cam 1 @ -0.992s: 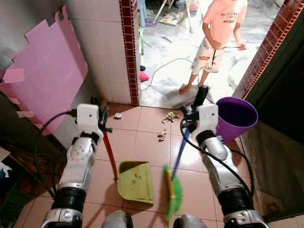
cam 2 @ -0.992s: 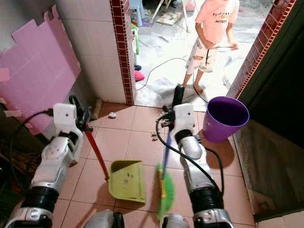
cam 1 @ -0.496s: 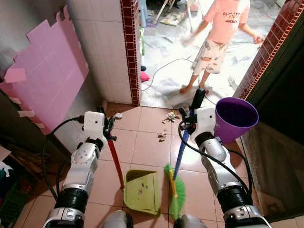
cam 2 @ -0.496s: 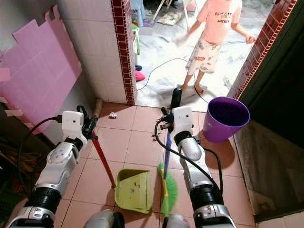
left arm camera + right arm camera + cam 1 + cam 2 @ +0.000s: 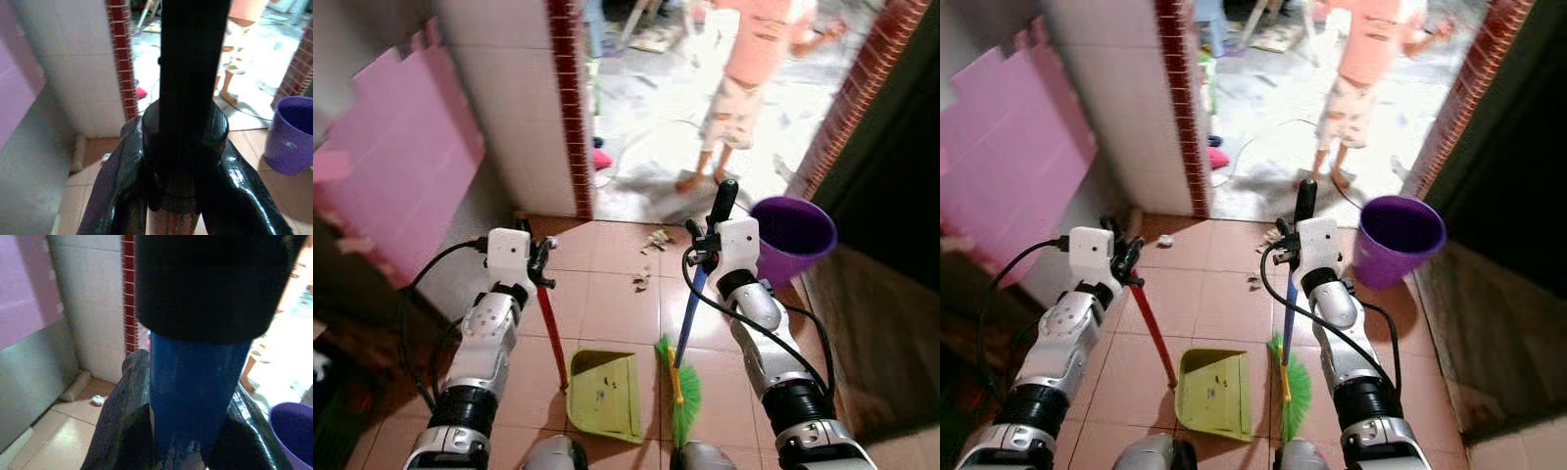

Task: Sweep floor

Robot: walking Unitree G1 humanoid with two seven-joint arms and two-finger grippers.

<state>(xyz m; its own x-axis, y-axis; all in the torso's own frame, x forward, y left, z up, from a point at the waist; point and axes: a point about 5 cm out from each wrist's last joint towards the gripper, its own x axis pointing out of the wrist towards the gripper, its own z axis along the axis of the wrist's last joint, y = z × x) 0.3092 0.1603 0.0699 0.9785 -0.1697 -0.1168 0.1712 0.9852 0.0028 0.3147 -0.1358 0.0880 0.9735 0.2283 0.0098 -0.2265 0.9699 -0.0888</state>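
Observation:
My left gripper (image 5: 540, 266) is shut on the red handle (image 5: 549, 328) of a lime-green dustpan (image 5: 603, 393) that rests on the tiled floor in front of me. My right gripper (image 5: 705, 250) is shut on the blue broom handle (image 5: 688, 315); its black cap (image 5: 724, 201) sticks up above the gripper. The green bristles (image 5: 682, 393) touch the floor just right of the pan. Paper scraps (image 5: 656, 238) and smaller bits (image 5: 642, 282) lie on the tiles ahead, and a white crumpled piece (image 5: 552, 241) lies near the wall. The left wrist view looks up the dustpan handle (image 5: 188, 98), the right wrist view up the broom handle (image 5: 195, 396).
A purple bucket (image 5: 791, 235) stands at the right by a brick doorpost (image 5: 847, 108). A white tiled wall with a red brick edge (image 5: 570, 108) and a pink board (image 5: 396, 176) are at the left. A person (image 5: 754, 78) in an orange shirt stands in the doorway beyond, over a cable (image 5: 636, 147).
The camera has shifted and blurred a little. The dustpan and broom head sit slightly nearer me and closer together than a second ago. The person has moved their arms.

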